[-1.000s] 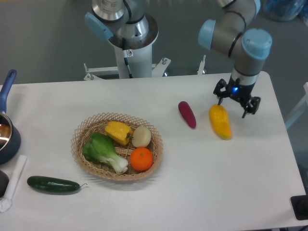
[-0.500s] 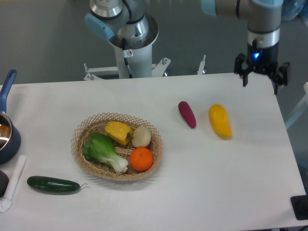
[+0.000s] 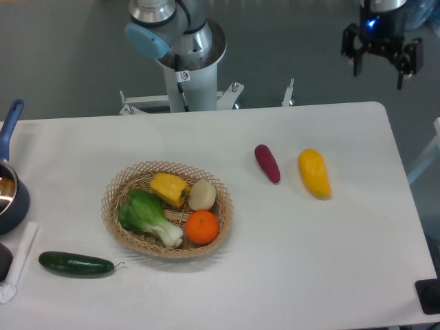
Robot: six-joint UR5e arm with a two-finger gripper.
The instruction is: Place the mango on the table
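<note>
The mango, a smooth elongated oval shading from yellow to orange, lies flat on the white, matte surface in its right-hand half, touched by nothing. Just beside it, to its left and apart from it, lies a smaller glossy purple vegetable of tapered oval form. A round woven wicker basket stands left of centre and holds a lumpy yellow pepper, a pale rounded vegetable, a round orange and a leafy green bok choy. A dark green cucumber lies near the front left edge. The hand hangs at the top right, beyond the far edge of the surface and well apart from the mango, fingers spread and holding nothing, pointing downward.
</note>
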